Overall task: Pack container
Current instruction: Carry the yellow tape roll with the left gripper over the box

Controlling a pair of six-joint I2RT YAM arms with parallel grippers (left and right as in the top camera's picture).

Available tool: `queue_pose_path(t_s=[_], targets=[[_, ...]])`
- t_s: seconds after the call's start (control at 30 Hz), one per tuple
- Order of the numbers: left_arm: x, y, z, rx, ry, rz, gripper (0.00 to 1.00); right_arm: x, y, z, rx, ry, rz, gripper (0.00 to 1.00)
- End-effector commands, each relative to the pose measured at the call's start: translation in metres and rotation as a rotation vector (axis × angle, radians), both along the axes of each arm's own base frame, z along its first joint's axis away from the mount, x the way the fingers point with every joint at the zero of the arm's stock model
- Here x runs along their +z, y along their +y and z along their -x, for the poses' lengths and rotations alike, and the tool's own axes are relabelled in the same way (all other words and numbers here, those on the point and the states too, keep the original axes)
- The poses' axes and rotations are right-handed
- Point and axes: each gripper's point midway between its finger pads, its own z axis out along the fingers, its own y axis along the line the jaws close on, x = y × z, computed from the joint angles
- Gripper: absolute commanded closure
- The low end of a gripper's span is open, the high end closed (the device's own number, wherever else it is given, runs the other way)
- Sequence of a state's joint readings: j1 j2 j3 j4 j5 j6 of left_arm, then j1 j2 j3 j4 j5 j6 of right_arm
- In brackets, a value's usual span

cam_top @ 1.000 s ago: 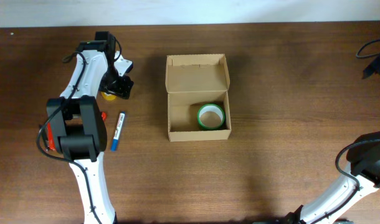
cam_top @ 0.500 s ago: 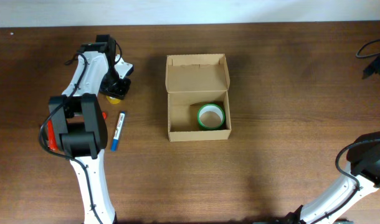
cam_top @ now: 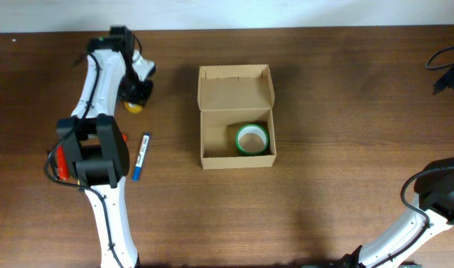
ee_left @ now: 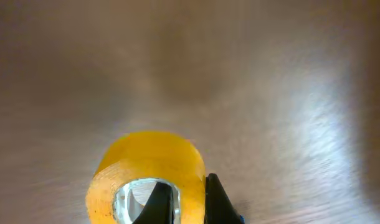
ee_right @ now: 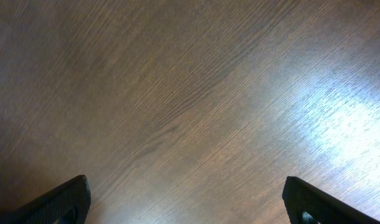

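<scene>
Table carries the container at its middle, flap lid open, green tape roll inside; well left, the left gripper pinches the wall of a yellow tape roll, the right gripper gapes over bare wood, and a blue pen lies beside the left arm.

The overhead view is evenly lit and sharp, with soft shadow inside the container. Both wrist views show pale glare on the surface at right; the left one is blurred.
</scene>
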State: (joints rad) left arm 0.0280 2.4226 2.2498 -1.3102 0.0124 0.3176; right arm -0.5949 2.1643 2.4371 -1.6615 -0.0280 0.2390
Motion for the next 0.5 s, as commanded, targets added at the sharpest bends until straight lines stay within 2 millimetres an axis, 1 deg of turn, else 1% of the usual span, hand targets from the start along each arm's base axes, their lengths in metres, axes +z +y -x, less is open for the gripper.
queue_pose_path(t_s=[0.0,0.1,0.17,0.2,0.23,0.27,0.3,0.37,0.4,0.47], targets=[[0.067,0.003,-0.02,0.019,-0.165,0.01,0.98,0.011,0.001,0.003,-0.003,-0.018,0.019,0.01],[0.114,0.002,-0.022,0.016,-0.259,0.003,0.98,0.011,0.0,0.003,-0.003,-0.018,0.019,0.01],[0.153,-0.004,-0.018,0.003,-0.333,0.009,0.98,0.011,0.001,0.003,-0.003,-0.018,0.019,0.01],[0.169,-0.011,-0.016,-0.023,-0.362,0.023,0.98,0.011,0.001,0.003,-0.003,-0.018,0.019,0.01],[0.184,-0.024,-0.011,-0.072,-0.386,0.055,0.98,0.011,0.001,0.004,-0.003,-0.018,0.019,0.01],[0.199,-0.043,-0.003,-0.16,-0.403,0.105,0.98,0.011,0.0,0.003,-0.003,-0.018,0.019,0.01],[0.215,-0.067,0.008,-0.275,-0.425,0.16,0.98,0.011,0.001,0.004,-0.003,-0.018,0.019,0.01],[0.243,-0.103,0.024,-0.395,-0.478,0.186,0.98,0.011,0.001,0.003,-0.003,-0.018,0.019,0.01],[0.254,-0.12,0.034,-0.456,-0.499,0.187,0.98,0.011,0.001,0.003,-0.003,-0.018,0.019,0.01],[0.27,-0.151,0.051,-0.564,-0.531,0.188,0.98,0.011,0.0,0.003,-0.003,-0.018,0.019,0.01]])
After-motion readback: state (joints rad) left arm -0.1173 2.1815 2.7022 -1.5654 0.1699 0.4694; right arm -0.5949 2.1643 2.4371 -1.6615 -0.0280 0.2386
